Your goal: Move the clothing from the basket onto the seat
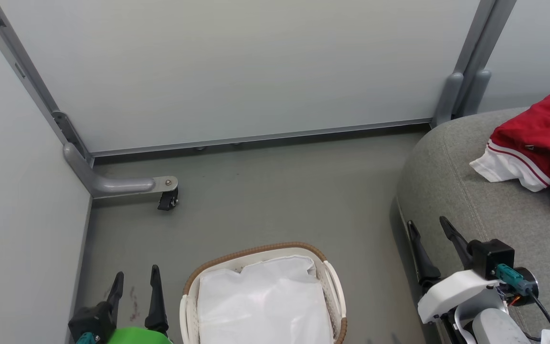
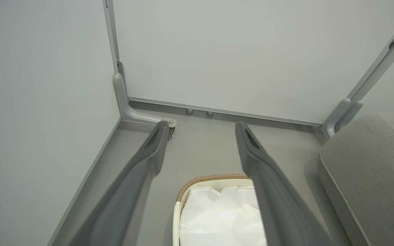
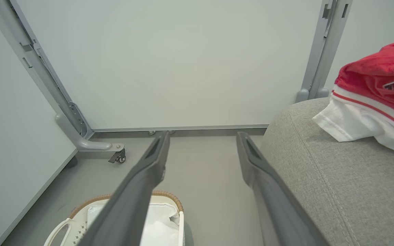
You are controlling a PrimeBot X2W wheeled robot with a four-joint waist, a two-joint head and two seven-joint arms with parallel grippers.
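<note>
The red clothing (image 1: pixel 540 150) with white, red-striped trim lies in a heap on the grey seat (image 1: pixel 475 191) at the right; the right wrist view shows the clothing (image 3: pixel 375 92) on the seat (image 3: pixel 320 171) too. On the floor at bottom centre stands the basket (image 1: pixel 256 252) with its brown woven rim, and inside it I see just the white liner (image 1: pixel 263 301). My left gripper (image 1: pixel 135 279) is open beside the basket's left side, holding nothing. My right gripper (image 1: pixel 427 224) is open and empty at the seat's front-left edge. In the left wrist view the basket (image 2: pixel 214 178) sits between the open fingers (image 2: pixel 156 143).
Pale partition panels (image 1: pixel 237 67) close off the back and left. A grey metal foot with a small caster (image 1: pixel 167 199) juts onto the floor at the left corner. Grey floor (image 1: pixel 280 200) lies between basket, seat and panels.
</note>
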